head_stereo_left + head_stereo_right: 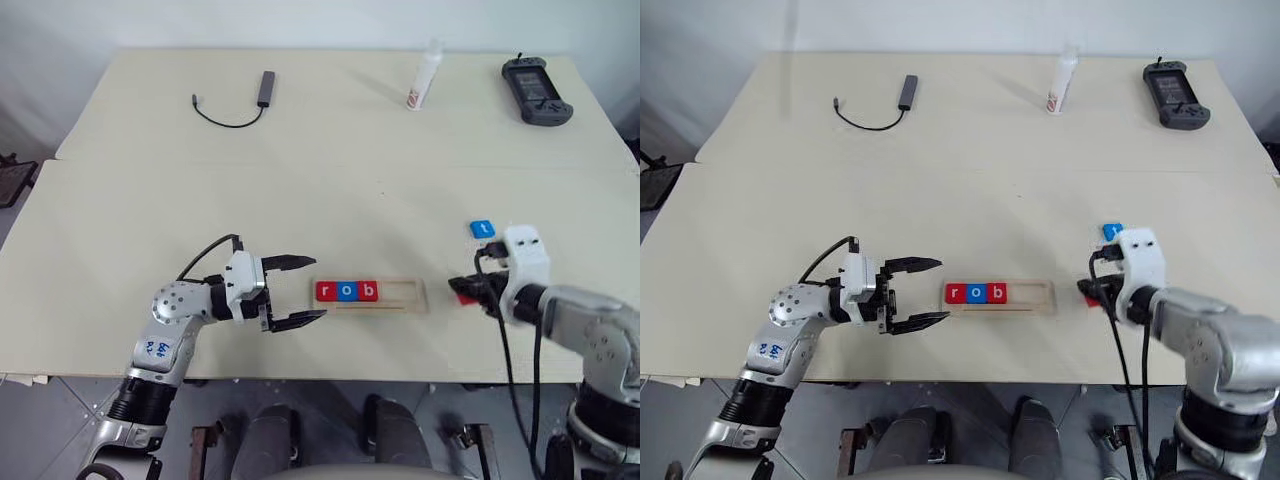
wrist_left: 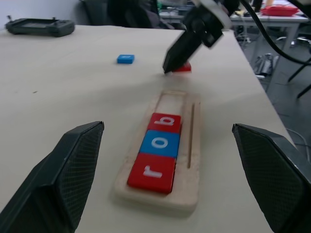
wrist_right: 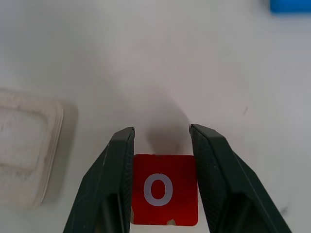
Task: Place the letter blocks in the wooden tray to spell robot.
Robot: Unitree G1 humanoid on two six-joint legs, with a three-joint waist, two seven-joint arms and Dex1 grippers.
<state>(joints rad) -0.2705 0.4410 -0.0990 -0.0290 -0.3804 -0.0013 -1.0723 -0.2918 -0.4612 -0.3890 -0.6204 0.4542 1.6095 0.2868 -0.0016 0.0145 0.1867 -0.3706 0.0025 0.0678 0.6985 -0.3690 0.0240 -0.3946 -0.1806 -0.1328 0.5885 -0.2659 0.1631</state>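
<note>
The wooden tray (image 1: 402, 294) lies near the table's front edge. Its left half holds three letter blocks: red r (image 1: 325, 291), blue o (image 1: 346, 291) and red b (image 1: 368, 291). My left gripper (image 1: 316, 288) is open, level, just off the tray's left end and pointing at it. Just right of the tray, my right gripper (image 3: 161, 130) is shut on a red o block (image 3: 164, 189), one finger against each side edge, low over the table. A blue t block (image 1: 482, 229) lies flat on the table just beyond the right gripper.
Along the far side of the table lie a dark adapter with a black cable (image 1: 264, 90), a white bottle (image 1: 424, 80) and a black handheld controller (image 1: 537, 90). A seam crosses the table's width at the middle.
</note>
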